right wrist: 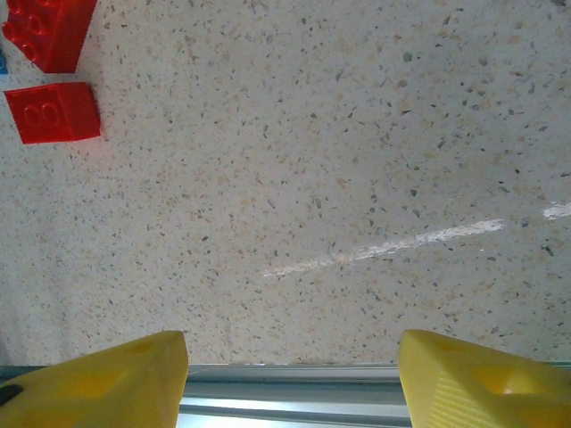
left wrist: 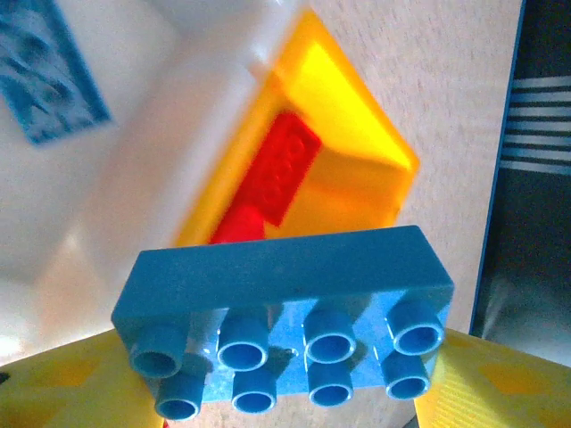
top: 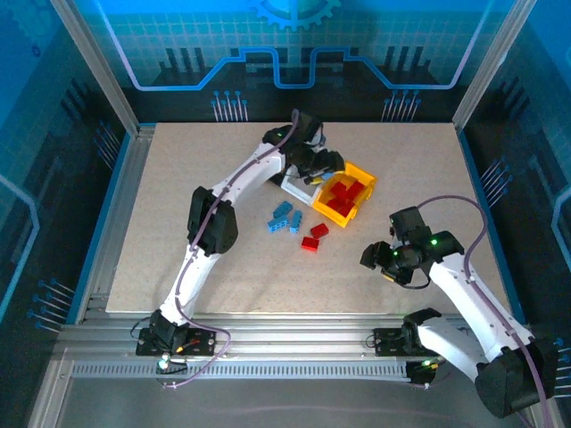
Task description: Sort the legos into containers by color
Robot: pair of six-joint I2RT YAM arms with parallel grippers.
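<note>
The left gripper (left wrist: 285, 397) is pinching a light blue 2x4 brick (left wrist: 285, 312), apparently by its short ends. The studs face the wrist camera and the yellow fingers (left wrist: 53, 392) press in from either side. From above, that arm reaches far across the table and hangs over the joined bins at mid-table. The brick is carried above the white bin (left wrist: 107, 196), just left of the yellow-orange bin (top: 328, 210).

A blurred blue shape (left wrist: 53, 80) lies on the white bin's floor and is probably another blue brick. That would explain the position: white looks like the home for blue. The yellow-orange bin holds only red bricks (top: 343, 194). I judge the step in hand to be the drop. The brick sits close to the wall shared with the yellow-orange bin, so releasing too far right could tip it in among the reds.

The right gripper (right wrist: 290, 379) is spread wide with nothing between its fingers. It sits low over the bare table (right wrist: 357, 178), right of the bins and nearer the arm bases. Two loose red bricks (top: 314, 236) lie on the table to its left and seem its likely next pick.

A small cluster of loose blue bricks (top: 284, 218) lies just on the near side of the white bin, within the left arm's reach. The sorting looks well along but is not yet done
</note>
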